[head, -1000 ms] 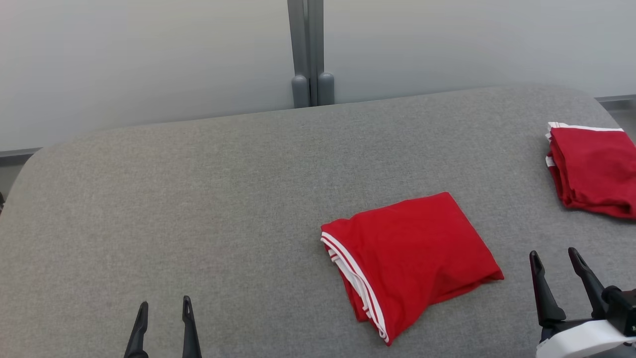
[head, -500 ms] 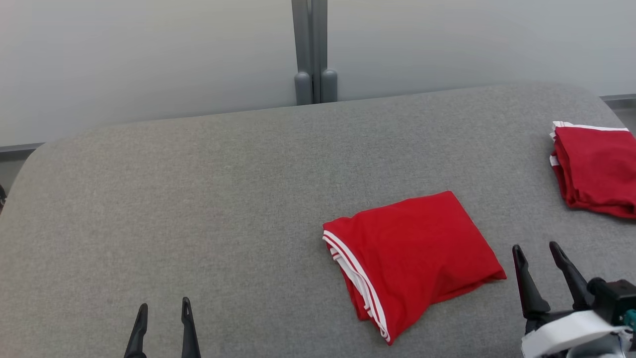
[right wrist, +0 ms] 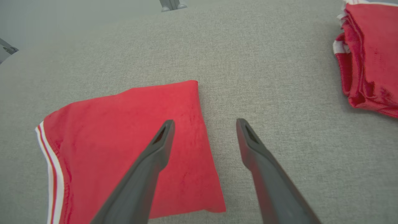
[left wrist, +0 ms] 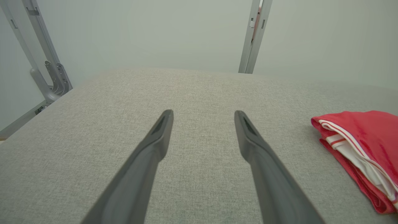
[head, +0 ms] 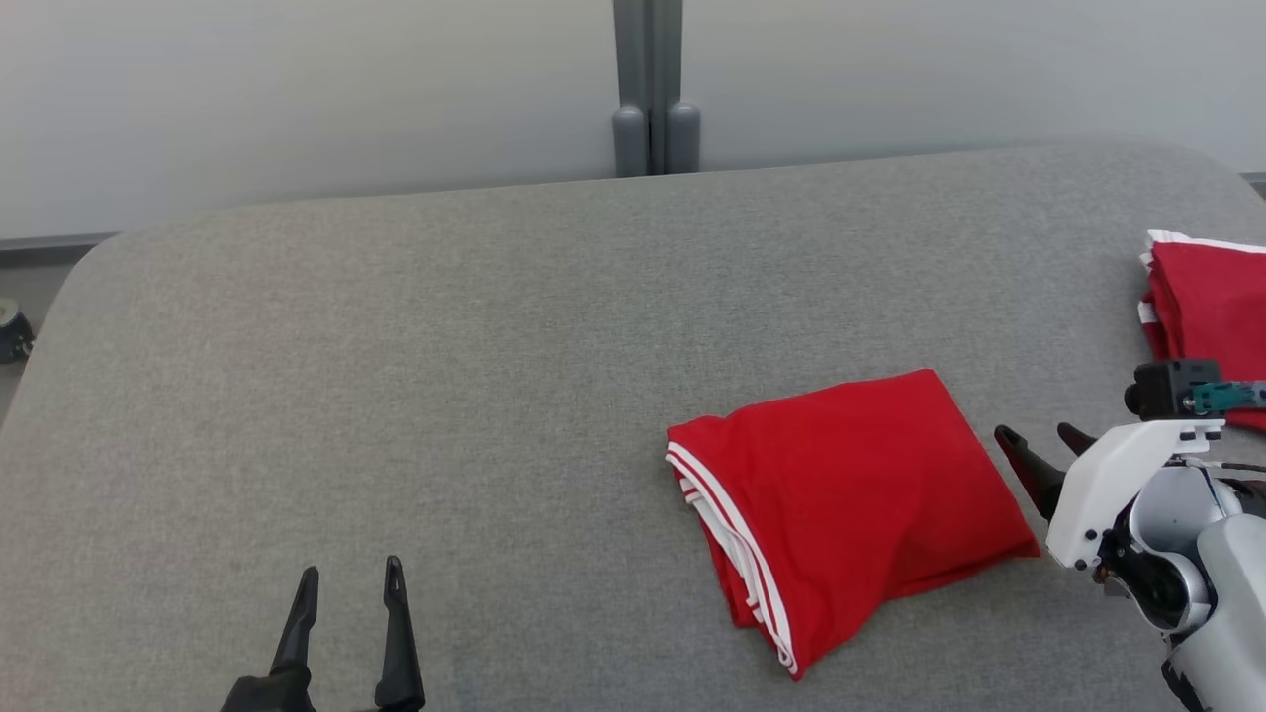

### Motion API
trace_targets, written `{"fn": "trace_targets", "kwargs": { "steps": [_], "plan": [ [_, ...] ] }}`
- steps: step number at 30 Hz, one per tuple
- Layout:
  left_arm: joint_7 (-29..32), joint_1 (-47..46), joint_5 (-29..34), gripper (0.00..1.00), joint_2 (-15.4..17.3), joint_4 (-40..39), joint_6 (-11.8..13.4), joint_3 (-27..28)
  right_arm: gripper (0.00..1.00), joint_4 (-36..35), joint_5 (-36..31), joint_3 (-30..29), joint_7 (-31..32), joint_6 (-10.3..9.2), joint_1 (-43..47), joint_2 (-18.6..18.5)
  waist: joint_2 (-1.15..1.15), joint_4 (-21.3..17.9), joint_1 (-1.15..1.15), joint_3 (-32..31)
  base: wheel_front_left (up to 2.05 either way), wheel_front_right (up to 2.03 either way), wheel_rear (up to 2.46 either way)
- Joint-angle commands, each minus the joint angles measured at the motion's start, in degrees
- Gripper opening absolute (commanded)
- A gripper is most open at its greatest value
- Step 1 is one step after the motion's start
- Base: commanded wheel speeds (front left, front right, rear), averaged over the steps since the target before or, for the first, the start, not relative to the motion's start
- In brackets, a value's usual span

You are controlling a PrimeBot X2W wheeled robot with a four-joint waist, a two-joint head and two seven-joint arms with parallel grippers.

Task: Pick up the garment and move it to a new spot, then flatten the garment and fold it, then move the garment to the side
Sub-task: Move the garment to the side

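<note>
Red folded garment [head: 851, 504], white-striped hem, lies right of centre on grey fabric table [head: 445, 396] | right gripper [head: 1037, 432]: fingers spread wide, empty, at garment's right edge, one finger over cloth, other over bare table; contact cannot be told | left gripper [head: 352, 567]: spread wide, empty, well apart from garment | second garment [head: 1202, 297], red, at table's right edge.

light: bright, even, diffuse | shadows: soft, faint | focus: sharp | edges: wide-angle bowing in wrist views
</note>
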Motion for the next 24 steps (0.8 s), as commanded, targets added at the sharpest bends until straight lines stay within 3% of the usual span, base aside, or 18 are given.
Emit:
{"fn": "trace_targets", "kwargs": {
  "steps": [1,13,14,15,19,24],
  "plan": [
    [-0.1,-1.0,-0.8,1.0,0.1,0.3,0.3,-0.2,1.0,1.7,0.2,-0.2,1.2,-0.01,-1.6,0.2,0.0,2.5,0.0,1.7,0.0,0.0,0.0],
    [-0.1,-3.3,-0.7,1.0,0.1,0.4,0.7,-2.4,1.0,18.0,-2.6,0.4,3.7,-0.01,-8.5,2.4,0.0,7.1,0.0,5.5,0.0,0.0,0.0],
    [-0.1,-3.4,-0.7,1.0,0.1,0.3,0.8,-2.4,0.44,18.7,-2.8,0.7,3.4,-0.01,-9.0,2.6,0.0,7.0,0.0,5.7,0.0,0.0,0.0],
    [-0.1,-3.8,-0.7,1.0,0.1,0.2,0.9,-2.4,0.0,19.1,-2.3,0.7,3.0,-0.01,-9.4,3.0,0.0,6.9,0.0,5.9,0.0,0.0,0.0],
    [-0.1,-4.6,-0.8,1.0,0.1,-0.5,0.8,-2.5,0.0,18.8,-0.5,0.3,0.7,-0.01,-12.3,2.9,0.0,4.6,0.0,7.0,0.0,0.0,0.0],
    [-0.1,-5.8,0.0,1.0,0.1,-1.8,0.5,-1.7,0.0,18.7,-1.2,-1.1,-3.0,-0.05,-18.0,2.5,0.0,-1.8,0.0,9.8,0.0,0.0,0.0]
  ]
}}
